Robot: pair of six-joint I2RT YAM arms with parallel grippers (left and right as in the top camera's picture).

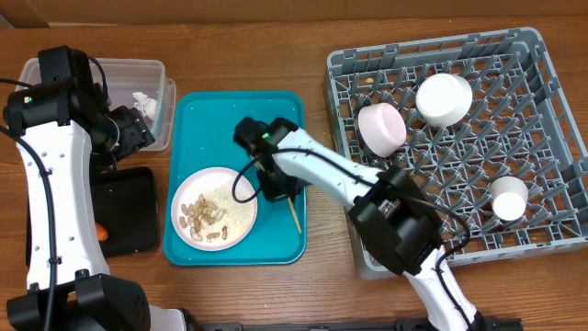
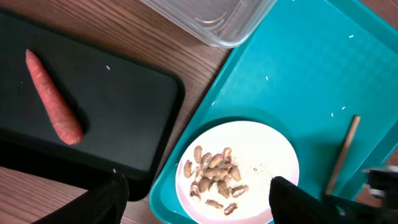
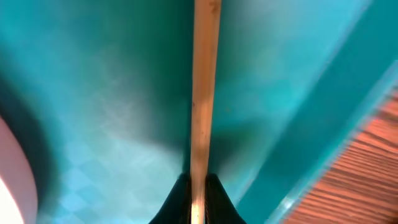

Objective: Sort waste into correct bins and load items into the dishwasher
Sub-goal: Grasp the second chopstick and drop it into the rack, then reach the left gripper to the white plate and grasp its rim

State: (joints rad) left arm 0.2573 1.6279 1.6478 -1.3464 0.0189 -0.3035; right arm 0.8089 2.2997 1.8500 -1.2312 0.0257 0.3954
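Observation:
My right gripper (image 3: 198, 186) is shut on a wooden chopstick (image 3: 204, 93) low over the teal tray (image 1: 276, 110); the chopstick (image 1: 294, 216) pokes out beside the gripper (image 1: 278, 187) in the overhead view. A white plate (image 1: 215, 210) with peanut shells (image 2: 214, 174) and rice crumbs lies on the teal tray. My left gripper (image 2: 199, 202) is open and empty high up near the clear tub. An orange carrot (image 2: 53, 96) lies in the black tray (image 2: 118, 124). A white tissue (image 1: 145, 103) lies in the clear tub (image 1: 138, 69). Two white bowls (image 1: 444, 97) and a pink one sit in the grey dish rack (image 1: 551, 110).
The teal tray lies between the black tray and the dish rack. The clear tub's corner (image 2: 211, 25) is at the teal tray's left edge in the left wrist view. Bare wooden table (image 1: 322, 276) lies in front of the trays.

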